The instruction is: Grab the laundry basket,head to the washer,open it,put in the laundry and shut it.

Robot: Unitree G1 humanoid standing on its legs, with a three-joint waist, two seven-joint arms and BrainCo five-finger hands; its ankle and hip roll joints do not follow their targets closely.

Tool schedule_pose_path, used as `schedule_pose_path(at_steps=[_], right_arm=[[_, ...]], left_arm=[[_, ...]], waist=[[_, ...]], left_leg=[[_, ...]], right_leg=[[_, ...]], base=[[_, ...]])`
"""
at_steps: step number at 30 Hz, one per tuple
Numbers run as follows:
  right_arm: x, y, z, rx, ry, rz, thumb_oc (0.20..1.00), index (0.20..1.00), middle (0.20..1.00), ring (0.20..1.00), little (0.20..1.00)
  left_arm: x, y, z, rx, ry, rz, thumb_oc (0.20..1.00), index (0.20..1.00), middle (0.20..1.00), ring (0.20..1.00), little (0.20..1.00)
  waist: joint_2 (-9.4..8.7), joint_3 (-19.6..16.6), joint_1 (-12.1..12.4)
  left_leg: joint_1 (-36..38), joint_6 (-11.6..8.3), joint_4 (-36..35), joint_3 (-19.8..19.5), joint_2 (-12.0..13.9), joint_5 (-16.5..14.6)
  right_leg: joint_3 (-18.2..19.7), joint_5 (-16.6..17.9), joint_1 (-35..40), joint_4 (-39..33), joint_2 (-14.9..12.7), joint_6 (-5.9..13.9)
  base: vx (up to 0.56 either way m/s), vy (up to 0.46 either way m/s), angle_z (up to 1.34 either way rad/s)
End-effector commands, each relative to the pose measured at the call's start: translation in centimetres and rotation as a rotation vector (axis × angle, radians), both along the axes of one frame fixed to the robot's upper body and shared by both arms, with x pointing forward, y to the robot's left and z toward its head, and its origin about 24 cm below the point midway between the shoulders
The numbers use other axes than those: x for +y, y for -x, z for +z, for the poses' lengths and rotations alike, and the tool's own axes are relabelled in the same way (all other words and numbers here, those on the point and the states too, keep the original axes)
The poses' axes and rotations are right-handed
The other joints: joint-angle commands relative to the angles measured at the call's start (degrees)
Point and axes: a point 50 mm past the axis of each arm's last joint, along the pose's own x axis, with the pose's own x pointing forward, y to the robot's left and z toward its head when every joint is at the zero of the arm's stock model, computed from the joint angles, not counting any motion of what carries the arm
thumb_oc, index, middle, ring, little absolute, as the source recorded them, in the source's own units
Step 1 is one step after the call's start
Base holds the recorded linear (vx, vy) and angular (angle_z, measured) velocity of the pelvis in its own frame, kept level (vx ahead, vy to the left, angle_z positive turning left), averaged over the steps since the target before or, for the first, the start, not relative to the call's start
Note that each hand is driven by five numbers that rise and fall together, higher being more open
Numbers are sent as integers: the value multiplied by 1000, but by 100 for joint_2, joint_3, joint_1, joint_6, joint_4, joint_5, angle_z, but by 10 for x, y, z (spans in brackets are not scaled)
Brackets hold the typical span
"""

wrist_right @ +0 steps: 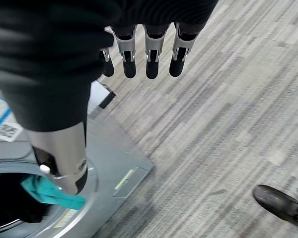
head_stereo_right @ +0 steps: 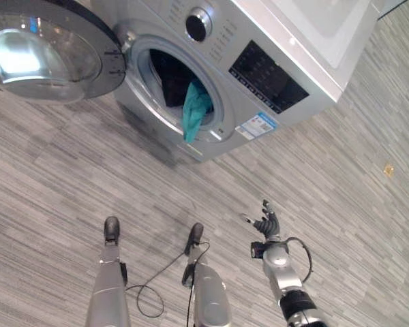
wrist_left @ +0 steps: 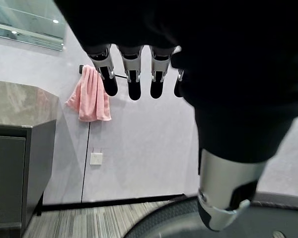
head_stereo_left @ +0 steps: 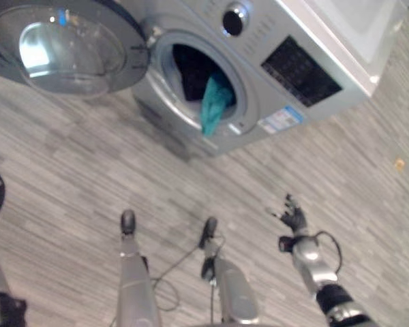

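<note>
The silver washer point(head_stereo_left: 313, 41) stands ahead with its round glass door point(head_stereo_left: 68, 48) swung wide open to the left. Dark laundry point(head_stereo_left: 191, 71) lies inside the drum. A teal cloth point(head_stereo_left: 215, 102) hangs out over the lower rim of the opening, also seen past my right thumb as the teal cloth point(wrist_right: 52, 196). My right hand point(head_stereo_left: 293, 216) is held low over the floor, to the right of the opening and well short of it, fingers point(wrist_right: 151, 54) straight and holding nothing. My left hand point(wrist_left: 134, 79) is open too, pointing toward a wall, with a dark curved rim point(wrist_left: 159, 220) below it.
Grey plank floor point(head_stereo_left: 68, 177) stretches in front of the washer. A small orange scrap point(head_stereo_left: 399, 163) lies on it at the right. In the left wrist view a pink towel point(wrist_left: 89, 94) hangs on the wall beside a grey cabinet point(wrist_left: 20, 148).
</note>
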Motion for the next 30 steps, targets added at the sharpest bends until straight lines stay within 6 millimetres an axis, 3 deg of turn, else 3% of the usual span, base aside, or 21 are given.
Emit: schedule_pose_path(at_steps=[1,7,18,26,30], right_arm=[[-41,23,-1,13,49,-99,1000,1000,1000,1000,1000],[-53,31,4,-8,62,-124,1000,1000,1000,1000,1000],[-49,35,13,-44,54,-55,1000,1000,1000,1000,1000],[-63,43,19,-58,83,-78,1000,1000,1000,1000,1000],[-67,43,23,-72,87,-89,1000,1000,1000,1000,1000]], left_arm=[[13,22,18,-43,-19,84,1000,1000,1000,1000,1000],[0,20,32,-85,-31,27,1000,1000,1000,1000,1000],[-19,2,31,-13,-63,-30,1000,1000,1000,1000,1000],[-39,-14,29,12,-106,-110,1000,1000,1000,1000,1000],[-40,-15,28,16,-104,-120,1000,1000,1000,1000,1000]], waist=[[134,-562,-201],[202,-685,-370],[266,-806,-550],[356,-945,-737],[377,-947,-780]], left_leg=[[22,157,-4,124,221,-657],[-230,162,-93,58,182,-640],[-547,197,-25,-3,102,-716],[-568,191,-260,101,106,-625],[-546,198,-324,148,110,-598]], right_leg=[[392,834,27,-85,-495,683],[468,1005,-195,-108,-493,683],[477,1037,-427,-108,-512,683],[633,1108,-673,-108,-471,683],[694,1151,-746,-108,-469,683]], base=[[17,15,9],[47,2,10],[18,-5,8],[-1,5,-3],[-12,20,-12]])
